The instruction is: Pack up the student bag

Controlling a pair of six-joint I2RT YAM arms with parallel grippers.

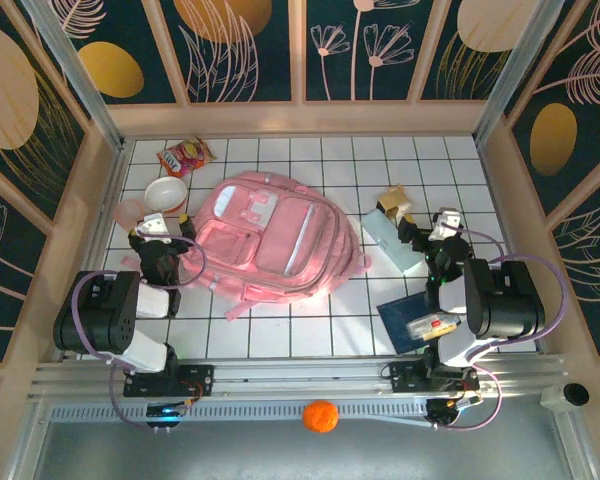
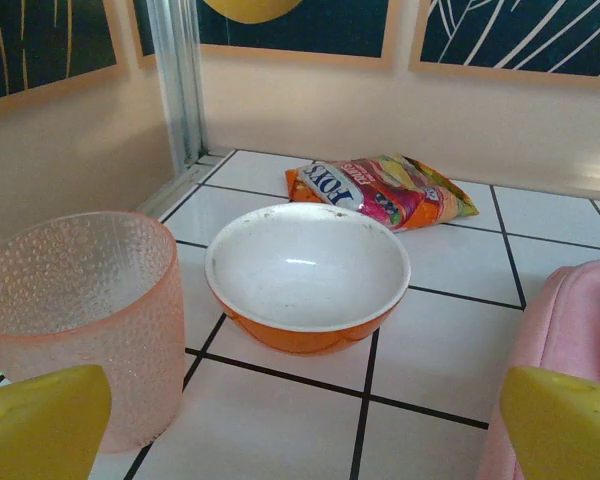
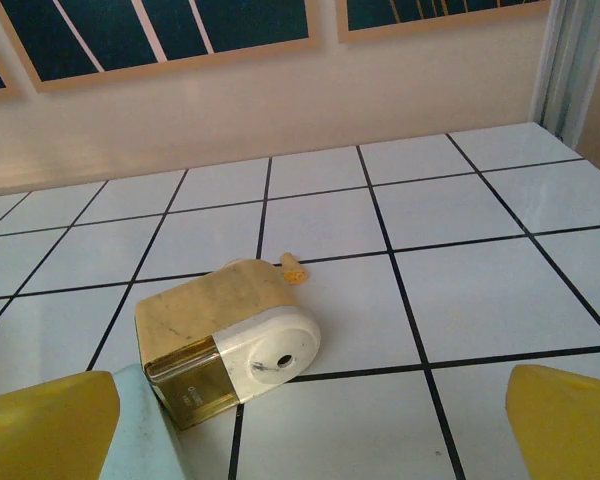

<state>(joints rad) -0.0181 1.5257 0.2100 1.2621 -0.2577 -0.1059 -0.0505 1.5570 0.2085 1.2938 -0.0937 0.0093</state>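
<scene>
Student bag: the student bag (image 1: 277, 240) lies flat in the middle of the tiled table (image 1: 280, 335), front pockets up. I see no pocket gaping, though I can't vouch for every zip from above.
Bag axis: its long axis runs on a slant, far-left to near-right, and a strap trails off the near-left corner.
Left gripper: the left gripper (image 1: 163, 232) sits just beside the bag's left edge, jaws spread wide and holding nothing. On its wrist camera the pink flank (image 2: 570, 340) shows at the right.
Right gripper: the right gripper (image 1: 435, 232) is also fully spread and empty. It stands off the bag's right side, with a pale blue case (image 1: 392, 245) between the 2.
Nearer arm: the left, by my reckoning. The bag lies directly to its right, so I'd turn it that way first.
Ahead of the left: an orange bowl (image 2: 308, 275), a pink cup (image 2: 80, 310) beside it, and a snack packet (image 2: 385, 188) further back.
Ahead of the right: a pencil sharpener (image 3: 230, 335) touching the blue case's end, and a dark blue booklet (image 1: 405, 320) near its base.
Next move, my view: nothing is packed yet. A pocket must be opened before any of these go in, so I'd use the left gripper on the bag and keep the right for fetching.
</scene>
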